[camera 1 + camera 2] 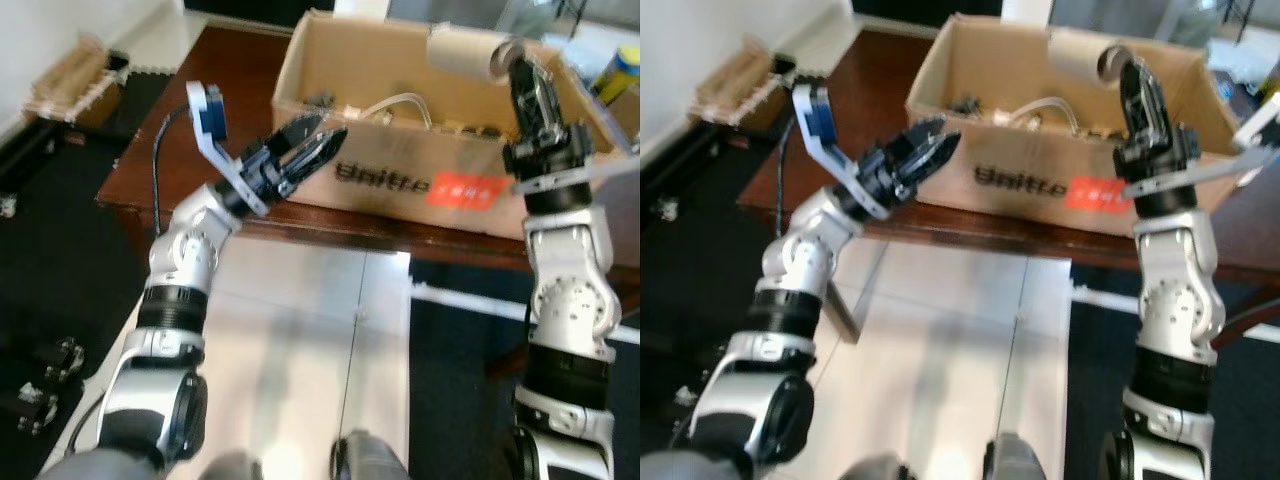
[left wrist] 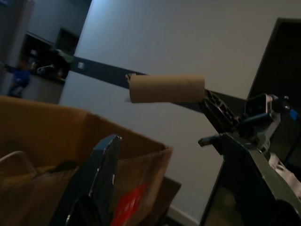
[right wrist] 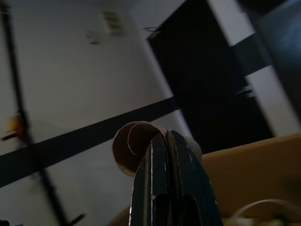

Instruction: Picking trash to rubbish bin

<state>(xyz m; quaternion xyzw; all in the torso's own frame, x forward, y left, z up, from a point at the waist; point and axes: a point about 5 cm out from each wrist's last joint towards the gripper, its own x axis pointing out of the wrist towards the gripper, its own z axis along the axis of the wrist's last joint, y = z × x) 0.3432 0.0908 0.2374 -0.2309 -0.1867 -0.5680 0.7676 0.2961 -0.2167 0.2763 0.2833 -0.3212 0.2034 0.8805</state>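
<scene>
We see the right gripper (image 1: 512,62) clamped on a pale brown cardboard tube (image 1: 465,52), held above the open brown cardboard box (image 1: 400,185) on the dark wooden table (image 1: 165,150). The left gripper (image 1: 318,145), at the box's front wall, looks slightly parted.

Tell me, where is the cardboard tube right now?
The cardboard tube is held up in the right gripper, on the robot's right, above the far right corner of the open cardboard box on the brown table.
</scene>
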